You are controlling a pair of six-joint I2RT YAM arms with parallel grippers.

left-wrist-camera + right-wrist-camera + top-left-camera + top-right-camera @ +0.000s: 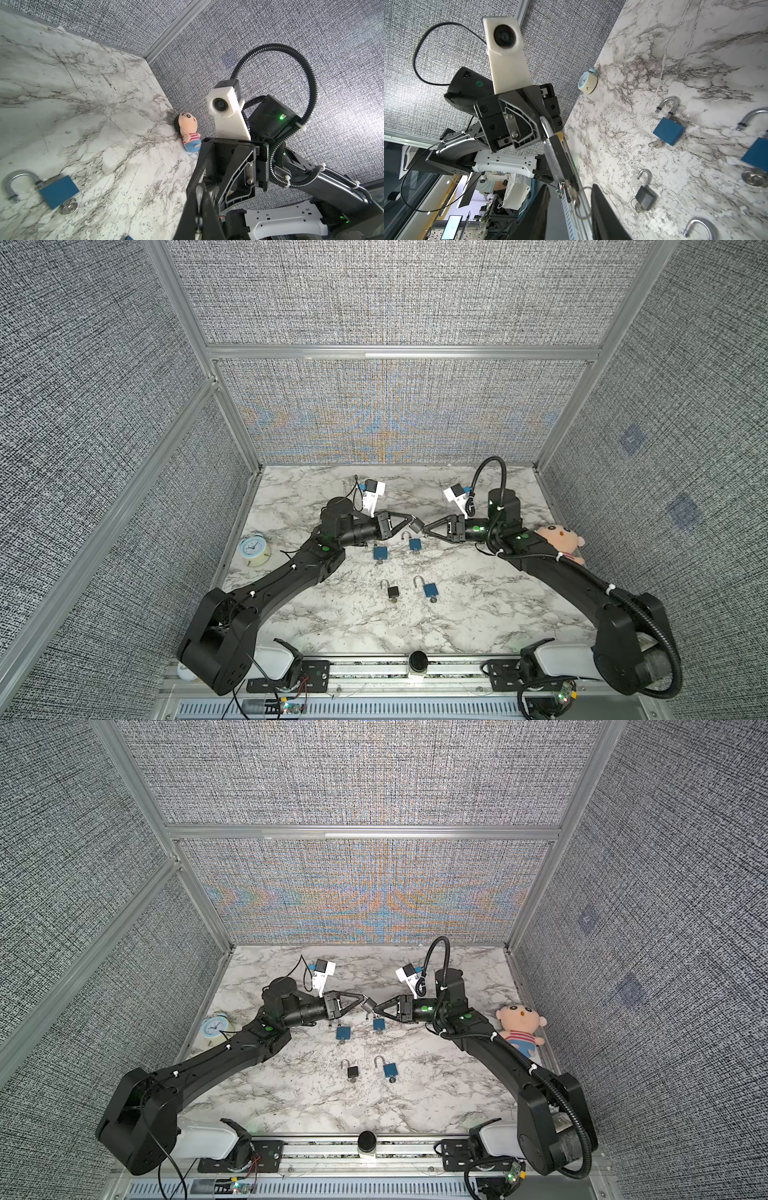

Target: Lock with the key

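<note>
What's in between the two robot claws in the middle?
A dark padlock, gripped at its loop by the left gripper. Its key pokes between the open fingers of the right gripper, best seen in the right wrist view.

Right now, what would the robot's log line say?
left tool: shut on padlock, off the table | right tool: open around key | key: in padlock's keyhole

1. Front edge of the table [332, 626]: a broad strip of bare marble, open passage.
2. Middle: four padlocks [393, 592] lie scattered, with gaps between them.
3. Left edge: clock [252, 548]. Right edge: plush doll [559, 540], just beside the right arm [561, 576].
4. Back corners free.
</note>
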